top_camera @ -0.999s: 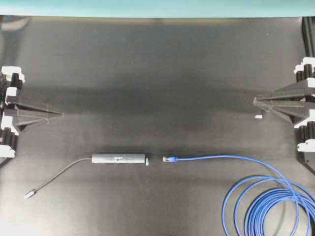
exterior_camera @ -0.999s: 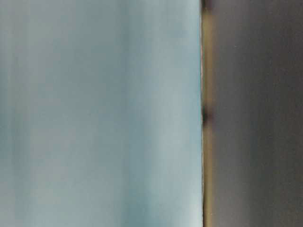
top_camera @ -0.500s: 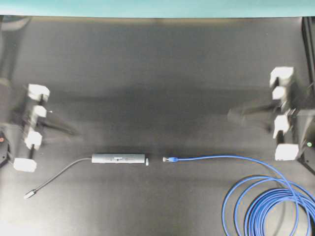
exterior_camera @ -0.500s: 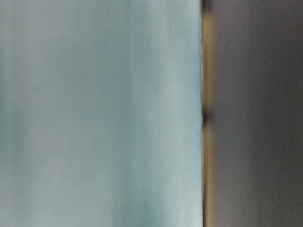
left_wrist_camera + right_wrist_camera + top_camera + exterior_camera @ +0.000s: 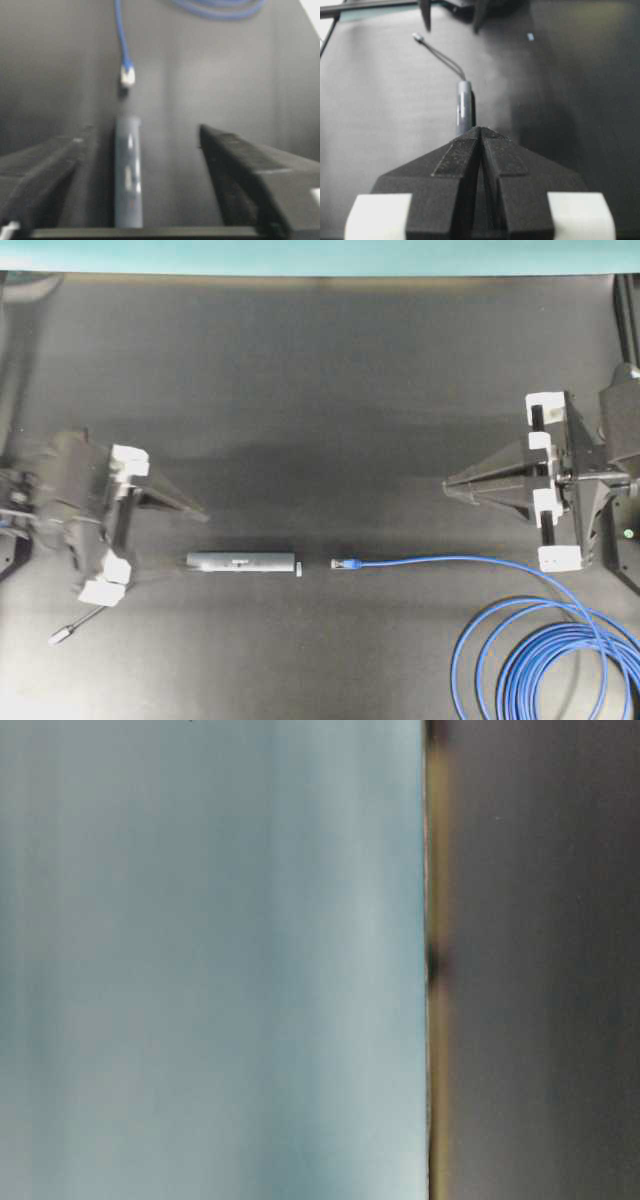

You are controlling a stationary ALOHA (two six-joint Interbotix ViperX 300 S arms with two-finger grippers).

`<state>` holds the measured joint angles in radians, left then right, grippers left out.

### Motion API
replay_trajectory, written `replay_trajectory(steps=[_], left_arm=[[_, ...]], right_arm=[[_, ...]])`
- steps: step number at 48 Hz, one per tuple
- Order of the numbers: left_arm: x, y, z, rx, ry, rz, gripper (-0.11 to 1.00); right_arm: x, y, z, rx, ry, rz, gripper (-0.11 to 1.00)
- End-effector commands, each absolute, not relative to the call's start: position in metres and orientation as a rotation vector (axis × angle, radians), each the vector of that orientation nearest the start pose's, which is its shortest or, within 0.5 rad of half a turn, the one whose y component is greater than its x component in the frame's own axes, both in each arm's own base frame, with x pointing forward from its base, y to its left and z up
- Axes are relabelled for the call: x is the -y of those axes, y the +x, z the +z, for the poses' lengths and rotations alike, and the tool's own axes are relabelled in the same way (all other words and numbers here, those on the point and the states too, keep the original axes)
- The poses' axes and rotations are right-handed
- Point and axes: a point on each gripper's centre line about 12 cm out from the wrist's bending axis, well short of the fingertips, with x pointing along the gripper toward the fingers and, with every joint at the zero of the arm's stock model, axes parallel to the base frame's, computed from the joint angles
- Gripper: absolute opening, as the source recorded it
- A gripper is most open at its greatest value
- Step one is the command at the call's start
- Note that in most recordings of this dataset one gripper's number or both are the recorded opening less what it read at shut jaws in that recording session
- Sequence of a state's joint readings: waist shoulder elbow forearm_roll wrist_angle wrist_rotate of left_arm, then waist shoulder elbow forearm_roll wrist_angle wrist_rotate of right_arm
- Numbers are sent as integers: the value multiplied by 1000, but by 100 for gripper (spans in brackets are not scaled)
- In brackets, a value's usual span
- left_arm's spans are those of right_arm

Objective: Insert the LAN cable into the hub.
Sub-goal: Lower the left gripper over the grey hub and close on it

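Observation:
The hub (image 5: 242, 562) is a slim grey bar lying flat on the black mat. A short gap to its right lies the clear plug (image 5: 345, 563) of the blue LAN cable (image 5: 450, 560), whose coil (image 5: 545, 665) rests at the front right. My left gripper (image 5: 185, 545) is open above the hub's left end. In the left wrist view the hub (image 5: 127, 170) lies between the fingers (image 5: 240, 170), nearer the left one, with the plug (image 5: 128, 77) beyond. My right gripper (image 5: 447, 483) is shut and empty, behind the cable. From the right wrist view the gripper (image 5: 480, 129) hides the plug, and the hub (image 5: 464, 107) shows ahead.
The hub's dark-grey cord (image 5: 442, 57) trails to a small silver plug (image 5: 60, 635) at the front left. A tiny white piece (image 5: 299, 569) lies at the hub's right end. A teal strip (image 5: 320, 255) borders the mat's far edge. The table-level view is only blur.
Both arms have swung in from the table's sides toward the middle. The left gripper has opened above the hub's left end. The right gripper stays shut. Hub and cable have not moved.

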<state>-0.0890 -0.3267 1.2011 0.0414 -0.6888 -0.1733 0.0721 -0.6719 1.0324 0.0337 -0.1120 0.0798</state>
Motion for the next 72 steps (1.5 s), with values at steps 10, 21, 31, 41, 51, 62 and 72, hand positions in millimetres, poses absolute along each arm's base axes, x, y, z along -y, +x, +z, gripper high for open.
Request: replay_trajectory(steps=[10,21,31,41,51,62,72], left_arm=[[26,280,150,-110,-150,-107,74],[25,300,117,-132,-160,-98,76],[24,312,104,-150,-163,-90,76],[29,320,93,-215,-160,-96,76],[31,327,80,-279,-155,-95,76],[32,331,69,-353,-150,-92,72],[37,329,66,-387,-126,-107,31]], right_arm=[[-17,258,275,-237,143,46,0],[-15,259,275,-248,165,34,0],[-14,258,275,-252,171,30,0],[-12,258,276,-249,171,23,0],[-11,257,276,-248,170,20,0],[-11,255,276,-256,169,20,0],[-11,254,272,-272,172,20,0]])
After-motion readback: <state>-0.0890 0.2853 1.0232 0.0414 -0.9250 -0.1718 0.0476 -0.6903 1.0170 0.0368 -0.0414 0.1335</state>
